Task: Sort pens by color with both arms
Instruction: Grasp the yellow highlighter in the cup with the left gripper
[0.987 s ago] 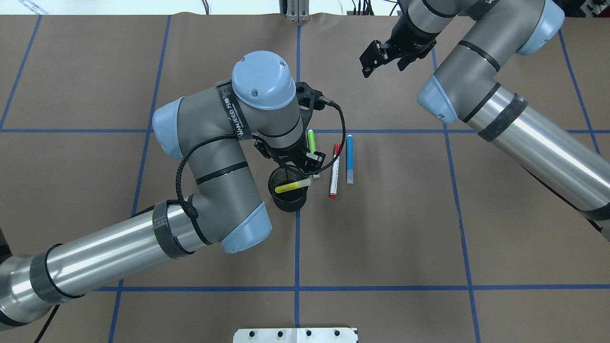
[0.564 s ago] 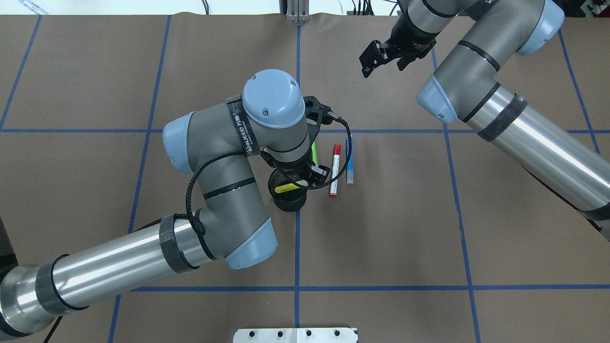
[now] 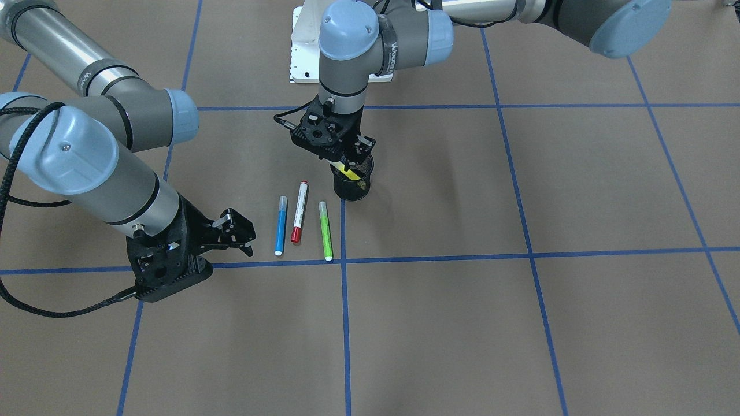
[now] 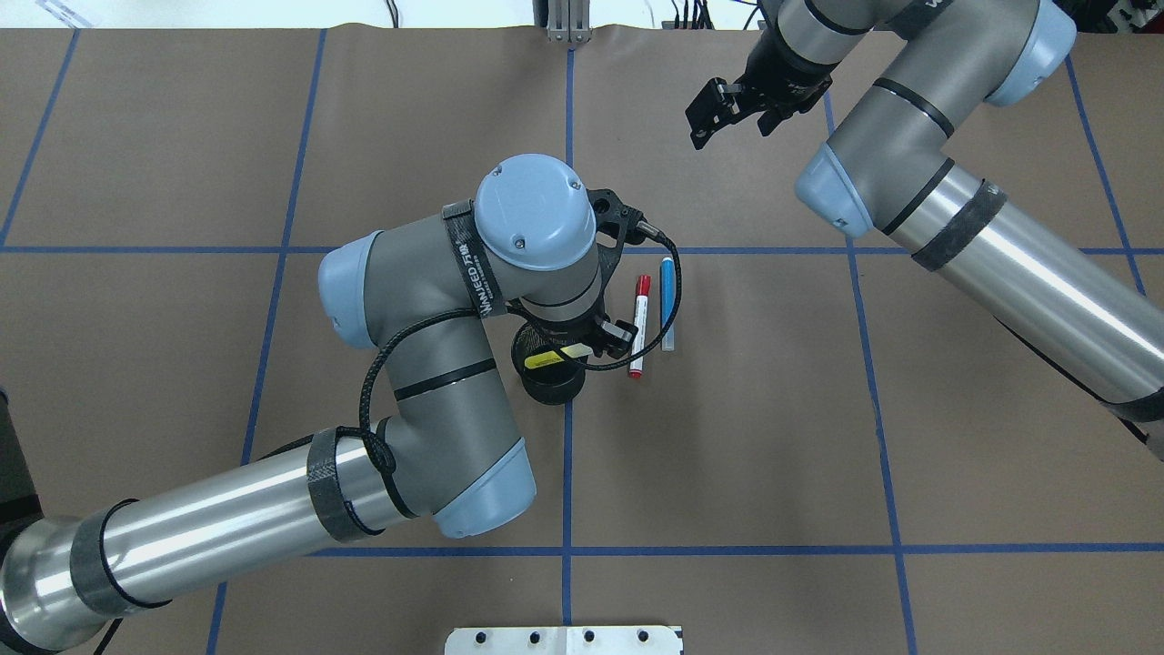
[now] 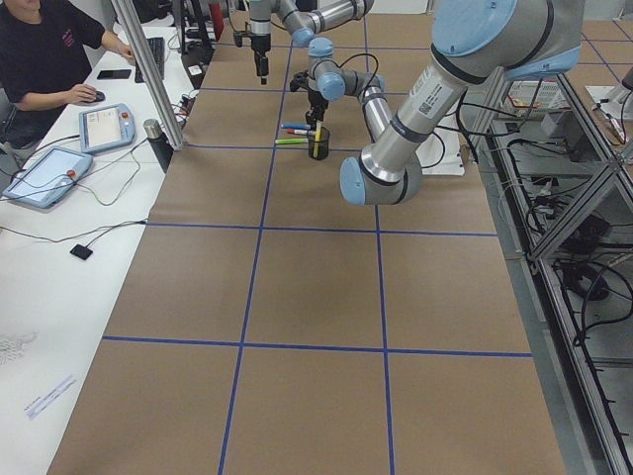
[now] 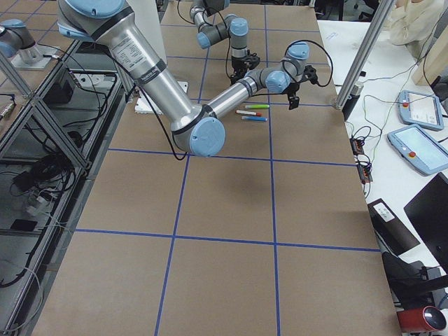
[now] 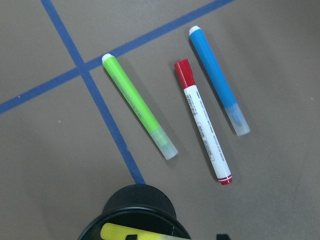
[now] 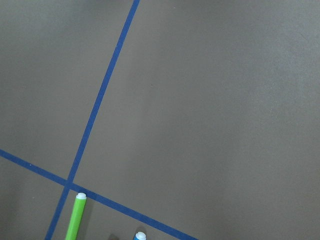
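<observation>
**Yellow pen [image 3: 347,169] in the cup, three pens on the table**

Yellow shows inside the black mesh cup [image 3: 351,188]. The pen leans there on a slant, with its top poking over the rim. The left gripper [image 3: 352,157] hangs right above the cup. Its two fingers are partly spread apart and hold nothing. The pen sits between them, but I cannot tell if they touch it.

Three more pens lie flat on the brown table [image 3: 520,323], side by side and close together, but not touching. The green pen [image 3: 325,230] is nearest the cup and lies just beside a blue tape line [image 3: 344,323]. Next comes the white pen with the red cap [image 3: 299,211]. The blue pen [image 3: 281,225] is last, on the robot's right.

The right gripper [image 3: 243,233] hangs over the table near the blue pen, on the side away from the cup. Its fingers are apart too, and it holds nothing. It does not touch any pen.
</observation>
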Robot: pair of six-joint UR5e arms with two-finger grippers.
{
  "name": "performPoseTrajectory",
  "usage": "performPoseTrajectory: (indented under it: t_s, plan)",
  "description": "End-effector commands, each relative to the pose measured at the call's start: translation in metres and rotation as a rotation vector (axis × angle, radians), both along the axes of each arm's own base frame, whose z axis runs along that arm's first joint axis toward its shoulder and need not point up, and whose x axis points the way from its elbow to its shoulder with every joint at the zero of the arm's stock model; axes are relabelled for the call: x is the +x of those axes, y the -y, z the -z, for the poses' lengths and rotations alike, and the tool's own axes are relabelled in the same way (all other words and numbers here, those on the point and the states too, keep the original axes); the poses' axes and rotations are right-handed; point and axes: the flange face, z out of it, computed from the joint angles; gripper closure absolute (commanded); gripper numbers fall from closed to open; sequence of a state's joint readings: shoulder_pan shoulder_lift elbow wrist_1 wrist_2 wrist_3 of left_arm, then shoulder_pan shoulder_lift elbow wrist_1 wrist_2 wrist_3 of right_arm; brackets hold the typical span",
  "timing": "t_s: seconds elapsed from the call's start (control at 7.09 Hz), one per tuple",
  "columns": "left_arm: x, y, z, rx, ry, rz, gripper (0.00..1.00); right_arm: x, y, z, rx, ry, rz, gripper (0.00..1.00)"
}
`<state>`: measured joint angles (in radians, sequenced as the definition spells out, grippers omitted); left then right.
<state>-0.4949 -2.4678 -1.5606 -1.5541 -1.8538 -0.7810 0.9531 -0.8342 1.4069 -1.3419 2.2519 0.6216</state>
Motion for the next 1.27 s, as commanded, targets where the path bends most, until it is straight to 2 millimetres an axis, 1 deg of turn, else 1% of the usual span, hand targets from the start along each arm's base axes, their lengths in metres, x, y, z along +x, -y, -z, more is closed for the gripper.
performPoseTrajectory:
  t_s: [0.0,0.14,0.28,0.42,0.56,0.71,0.85,1.13]
  plan:
    - [-0.004,0.007,-0.002,0.032,0.020,0.084,0.38,0.000,0.000,0.003,0.003,0.003,0.000,0.01]
    - [-0.003,0.006,0.002,0.000,0.002,0.135,0.38,0.000,-0.001,0.003,0.004,0.005,0.001,0.01]
    - [-0.003,0.003,0.005,-0.003,-0.007,0.145,0.38,0.000,-0.001,0.003,0.004,0.005,0.001,0.01]
    - [0.001,-0.004,0.007,-0.008,-0.011,0.139,0.38,0.000,-0.001,0.003,0.004,0.005,0.001,0.01]
    - [0.016,-0.024,-0.001,-0.025,-0.002,0.120,0.38,-0.001,-0.001,0.002,0.003,0.004,0.002,0.01]
    - [0.027,-0.038,-0.008,-0.030,0.001,0.114,0.38,-0.001,-0.001,0.001,0.003,0.003,0.003,0.01]
    - [0.029,-0.041,-0.014,-0.028,-0.003,0.127,0.38,-0.001,-0.001,0.001,0.003,0.003,0.003,0.01]
    - [0.027,-0.042,-0.009,-0.019,-0.019,0.132,0.40,-0.003,-0.002,0.001,0.002,0.001,0.005,0.01]
